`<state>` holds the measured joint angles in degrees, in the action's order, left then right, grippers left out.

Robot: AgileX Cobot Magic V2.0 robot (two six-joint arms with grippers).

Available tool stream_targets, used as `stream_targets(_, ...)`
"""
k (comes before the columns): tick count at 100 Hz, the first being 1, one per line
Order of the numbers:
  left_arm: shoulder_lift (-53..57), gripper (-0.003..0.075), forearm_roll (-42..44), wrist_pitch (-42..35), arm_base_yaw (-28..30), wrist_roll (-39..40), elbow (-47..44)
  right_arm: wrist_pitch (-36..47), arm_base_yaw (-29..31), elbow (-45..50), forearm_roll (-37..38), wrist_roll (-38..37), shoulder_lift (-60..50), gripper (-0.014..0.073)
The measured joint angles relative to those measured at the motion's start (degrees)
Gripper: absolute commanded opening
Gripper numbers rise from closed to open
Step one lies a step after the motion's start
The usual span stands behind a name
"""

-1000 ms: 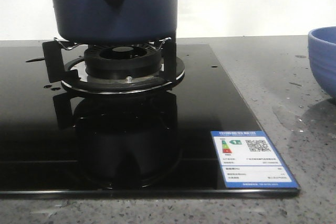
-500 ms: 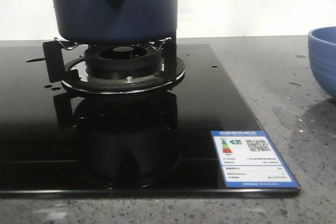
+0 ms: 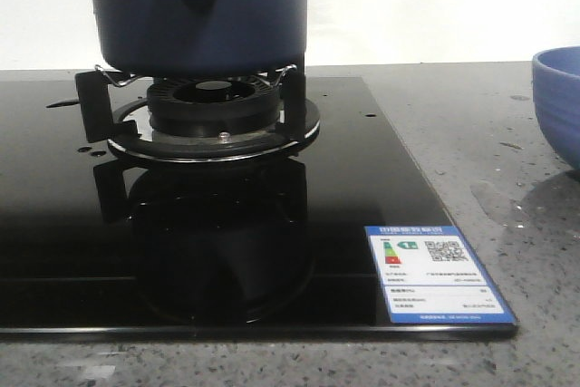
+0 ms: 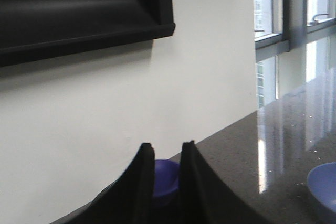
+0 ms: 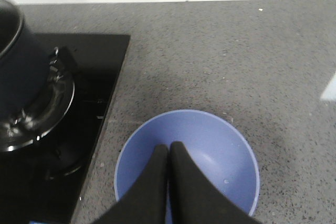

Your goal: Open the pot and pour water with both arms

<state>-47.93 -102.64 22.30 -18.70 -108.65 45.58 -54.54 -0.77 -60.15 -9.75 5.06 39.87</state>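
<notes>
Unmoved: round matte navy pot [image 3: 198,11]

Pot [image 3: 198,11]: large, dark navy-blue, round, straight matte sides. Upright on burner stand [image 3: 208,101], left of the energy label on black cooktop [image 3: 362,178]. Rounded handle stub with dark hole on near wall, facing camera. Top cut off in front view. In right wrist view, dark rim and side [image 5: 16,61] show above burner ring.

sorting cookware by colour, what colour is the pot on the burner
Dark navy blue, matte; the pot shows best in the front view.
</notes>
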Motion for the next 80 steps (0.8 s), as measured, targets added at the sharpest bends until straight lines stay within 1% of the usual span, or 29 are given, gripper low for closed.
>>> stream_targets(12,11.77,-0.002,-0.32,-5.66,0.0,1.05,-8.52,5.18,-2.78,7.48,0.07,2.66,-7.56,-0.0064)
stream_targets(18,17.12,-0.002,-0.47,-8.67,0.0,2.89,-13.07,8.21,-4.07,11.63,0.07,3.05,-11.42,-0.0064)
stream_targets(27,23.02,-0.002,-0.72,-12.04,0.0,5.07,-19.12,12.75,-5.39,17.7,0.23,3.42,-17.63,-0.0064)
stream_targets(36,27.43,-0.002,-0.95,-13.53,0.0,5.8,-23.58,15.88,-6.17,23.32,0.79,3.54,-23.68,-0.0064)
stream_targets(46,31.51,-0.002,-0.95,-14.57,0.0,5.94,-26.66,17.58,-6.17,28.02,1.0,3.57,-29.45,-0.0064)
stream_targets(57,33.5,-0.002,-1.16,-16.31,0.0,6.07,-28.79,17.78,-6.17,31.35,1.03,3.57,-34.91,-0.0064)
stream_targets(70,33.82,-0.002,-1.38,-16.81,0.0,6.19,-29.47,17.03,-6.17,32.2,1.03,3.66,-39.34,-0.0064)
stream_targets(80,33.95,-0.002,-1.38,-16.94,0.0,6.21,-29.47,16.61,-6.17,32.2,1.03,3.66,-40.64,-0.0064)
